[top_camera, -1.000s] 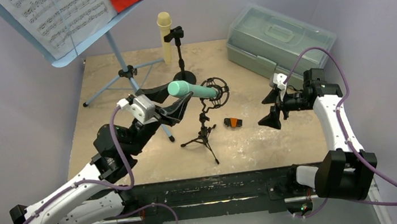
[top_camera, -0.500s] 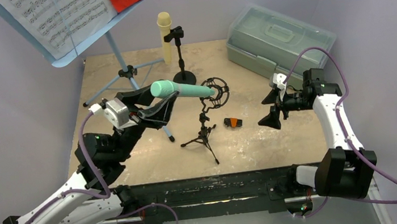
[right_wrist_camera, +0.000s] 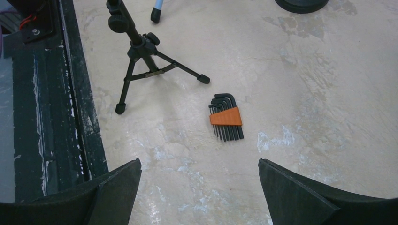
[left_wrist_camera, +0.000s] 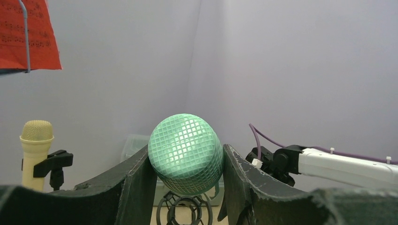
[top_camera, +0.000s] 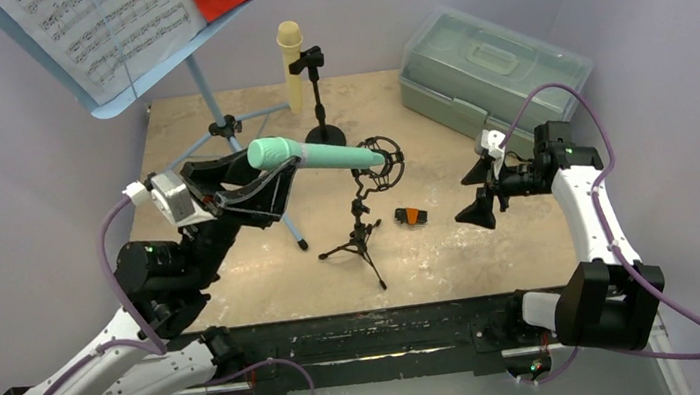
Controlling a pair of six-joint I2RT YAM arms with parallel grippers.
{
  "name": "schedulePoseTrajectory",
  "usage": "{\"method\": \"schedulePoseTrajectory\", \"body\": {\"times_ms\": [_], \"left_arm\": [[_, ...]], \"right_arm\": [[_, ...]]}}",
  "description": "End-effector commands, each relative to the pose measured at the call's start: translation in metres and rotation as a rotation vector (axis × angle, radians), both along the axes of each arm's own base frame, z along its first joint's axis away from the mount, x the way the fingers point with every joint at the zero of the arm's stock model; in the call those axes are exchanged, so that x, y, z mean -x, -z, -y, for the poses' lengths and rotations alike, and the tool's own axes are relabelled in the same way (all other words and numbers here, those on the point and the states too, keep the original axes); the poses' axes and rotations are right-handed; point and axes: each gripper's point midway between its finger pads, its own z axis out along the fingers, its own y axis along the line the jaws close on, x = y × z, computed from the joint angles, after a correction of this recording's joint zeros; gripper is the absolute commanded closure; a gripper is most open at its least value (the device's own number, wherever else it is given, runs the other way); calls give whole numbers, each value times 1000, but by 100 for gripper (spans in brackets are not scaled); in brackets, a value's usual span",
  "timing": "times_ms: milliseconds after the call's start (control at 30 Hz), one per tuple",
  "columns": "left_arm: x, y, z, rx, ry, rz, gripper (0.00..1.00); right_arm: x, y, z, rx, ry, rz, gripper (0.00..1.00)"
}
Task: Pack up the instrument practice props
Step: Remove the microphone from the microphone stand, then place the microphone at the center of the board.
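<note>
My left gripper [top_camera: 267, 172] is shut on the teal toy microphone [top_camera: 306, 156]. The microphone lies level, its tail end above the black ring holder [top_camera: 382, 161] of the small tripod stand [top_camera: 359, 237]. In the left wrist view its mesh head [left_wrist_camera: 185, 153] sits between my fingers [left_wrist_camera: 138, 187]. The cream microphone [top_camera: 291, 64] stands upright in a black holder [top_camera: 318, 101] at the back. The pale-blue music rack [top_camera: 124, 69] with white and red pages stands at the back left. My right gripper [top_camera: 482, 188] is open and empty above the table, right of the tripod stand.
A translucent grey-green case [top_camera: 491, 64] with a handle sits shut at the back right. An orange-sleeved hex key set [top_camera: 411, 215] lies on the table between the tripod stand and my right gripper; it also shows in the right wrist view [right_wrist_camera: 225, 117]. The rack's tripod legs [top_camera: 218, 138] spread behind my left arm.
My left gripper has moved left and up, drawing the teal microphone leftward out through the ring holder. The right arm has not moved.
</note>
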Motion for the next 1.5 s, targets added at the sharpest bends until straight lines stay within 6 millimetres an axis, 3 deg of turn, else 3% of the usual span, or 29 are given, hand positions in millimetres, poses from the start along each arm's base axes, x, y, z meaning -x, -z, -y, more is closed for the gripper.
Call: {"method": "schedulePoseTrajectory", "body": {"times_ms": [0, 300, 533, 800, 1100, 1467], "left_arm": [[4, -22, -3, 104, 39, -14, 100], [3, -26, 22, 206, 172, -83, 100], [-15, -7, 50, 181, 195, -203, 100], [-16, -5, 68, 177, 253, -225, 100], [-40, 19, 91, 74, 189, -259, 100], [-53, 25, 136, 33, 269, -242, 100]], "right_arm": [[-1, -11, -4, -15, -23, 39, 1], [0, -12, -4, -10, -25, 46, 1], [2, -18, -2, 5, -18, 72, 1], [3, -32, 5, 69, 45, 126, 1], [14, -91, 17, 187, 92, 214, 1], [43, -136, -14, 8, 1, 214, 1]]}}
